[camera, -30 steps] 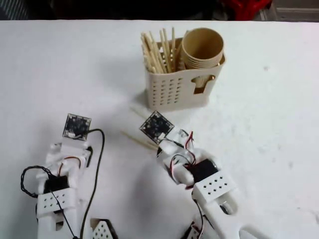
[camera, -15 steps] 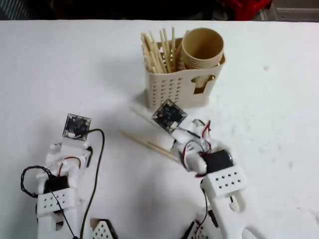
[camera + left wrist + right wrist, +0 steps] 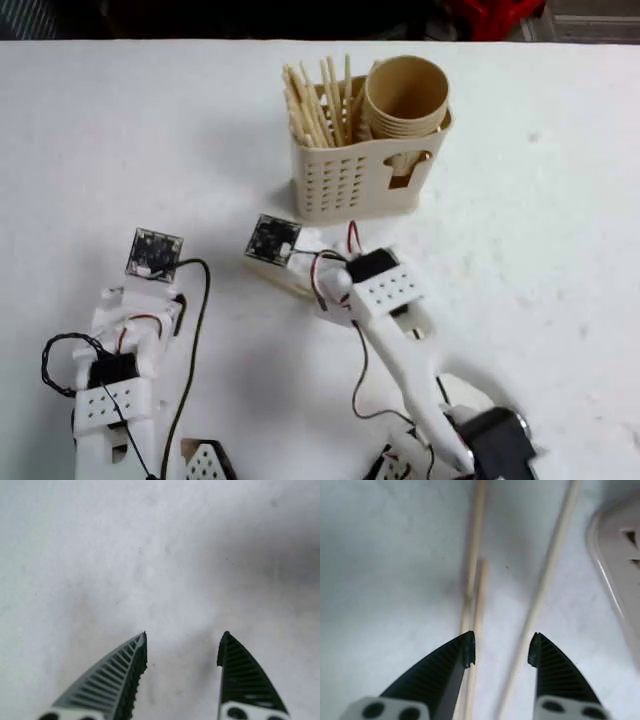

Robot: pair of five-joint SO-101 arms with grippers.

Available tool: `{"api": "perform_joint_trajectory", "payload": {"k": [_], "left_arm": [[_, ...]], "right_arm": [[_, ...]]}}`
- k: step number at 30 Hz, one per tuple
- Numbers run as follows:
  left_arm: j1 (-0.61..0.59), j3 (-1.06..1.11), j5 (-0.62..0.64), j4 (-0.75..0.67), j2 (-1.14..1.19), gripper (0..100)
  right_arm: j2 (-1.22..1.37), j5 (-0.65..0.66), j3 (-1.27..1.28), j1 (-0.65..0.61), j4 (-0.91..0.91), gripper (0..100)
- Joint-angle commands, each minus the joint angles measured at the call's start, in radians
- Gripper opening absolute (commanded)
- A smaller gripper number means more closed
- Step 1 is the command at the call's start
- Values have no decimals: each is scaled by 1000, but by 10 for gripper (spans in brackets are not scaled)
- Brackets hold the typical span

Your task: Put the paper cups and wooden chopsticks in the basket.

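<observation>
A: Right arm pose?
B: Right arm (image 3: 405, 345) runs from the near edge of the table (image 3: 120, 130) up toward the basket (image 3: 360, 185), with its wrist low just in front of the basket wall. The right tool (image 3: 501, 652) points down at the table with its fingers spread and nothing pinched.
A: Left?
B: Left arm (image 3: 125, 340) is folded at the near left corner, well apart from the basket. The left tool (image 3: 183, 645) is spread too, over bare table.
A: Task things?
B: The paper cups (image 3: 405, 95) are stacked in the basket's right side, and the standing chopsticks (image 3: 320, 100) are upright in its left side. Three loose chopsticks (image 3: 550, 570) lie flat on the table beside the basket's corner. One runs into the gap between the right tool's fingers. The other two lie side by side, touching, under one fingertip.
A: Change from half a second back?
B: The right wrist has swung left along the front of the basket, and the forearm now lies longer across the table. It covers the loose chopsticks, which showed plainly before. The left arm, basket, cups and standing sticks are the same.
A: Anything unclear?
B: From above, the right arm hides its own tool and most of the loose chopsticks. In the right wrist view two of the sticks are cut off at both ends, and only a corner of the basket is in frame. I can't tell whether the fingertips touch the sticks or the table.
</observation>
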Motion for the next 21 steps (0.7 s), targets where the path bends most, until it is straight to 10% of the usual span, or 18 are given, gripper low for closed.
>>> {"api": "perform_joint_trajectory", "payload": {"k": [1,21], "left_arm": [[-7,-5,5,-21,-12,234],[-7,-5,5,-21,-12,234]], "right_arm": [[59,18,-48,-13,-54,183],[269,18,-57,-4,-145,29]]}}
